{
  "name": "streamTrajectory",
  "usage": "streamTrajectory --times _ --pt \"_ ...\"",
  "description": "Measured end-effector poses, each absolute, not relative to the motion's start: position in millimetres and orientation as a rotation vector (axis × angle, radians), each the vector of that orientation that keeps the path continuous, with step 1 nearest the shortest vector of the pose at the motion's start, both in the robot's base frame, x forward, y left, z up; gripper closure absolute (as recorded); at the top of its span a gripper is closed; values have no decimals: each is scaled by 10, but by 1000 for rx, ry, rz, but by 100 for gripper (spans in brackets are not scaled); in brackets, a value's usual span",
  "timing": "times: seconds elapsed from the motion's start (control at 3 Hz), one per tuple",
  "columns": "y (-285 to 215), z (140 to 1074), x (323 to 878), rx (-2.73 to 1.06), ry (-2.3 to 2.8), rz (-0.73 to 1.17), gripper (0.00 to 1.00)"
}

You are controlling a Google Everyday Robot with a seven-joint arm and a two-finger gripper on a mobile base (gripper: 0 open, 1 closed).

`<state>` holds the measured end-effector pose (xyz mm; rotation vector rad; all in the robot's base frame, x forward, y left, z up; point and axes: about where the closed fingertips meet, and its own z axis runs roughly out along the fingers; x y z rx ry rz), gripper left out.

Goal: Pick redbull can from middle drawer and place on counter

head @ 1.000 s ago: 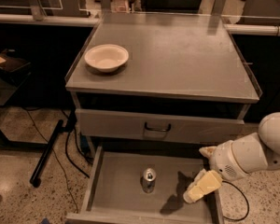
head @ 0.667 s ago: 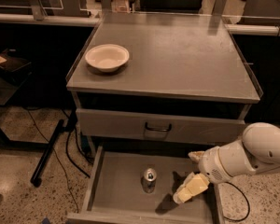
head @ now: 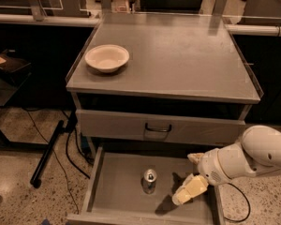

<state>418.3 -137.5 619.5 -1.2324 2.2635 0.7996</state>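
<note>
The redbull can (head: 149,180) stands upright on the floor of the open middle drawer (head: 116,191), near its centre. My gripper (head: 182,178) hangs over the right part of the drawer, just right of the can and apart from it. It is open and empty, with one cream finger (head: 188,190) low near the drawer floor. The white arm comes in from the right. The counter (head: 178,55) is the grey top of the cabinet above.
A cream bowl (head: 107,57) sits on the counter's left side. Above the open drawer is a shut drawer front with a black handle (head: 158,128). Cables and a black stand leg (head: 49,153) lie on the floor to the left.
My gripper and arm have moved left inside the drawer, closer to the can. The can has not moved.
</note>
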Motion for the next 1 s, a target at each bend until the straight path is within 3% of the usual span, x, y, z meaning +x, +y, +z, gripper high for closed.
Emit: streamTrajectory --times 1.0 --pt "-1266 5680 4423 -1072 2123 813 0"
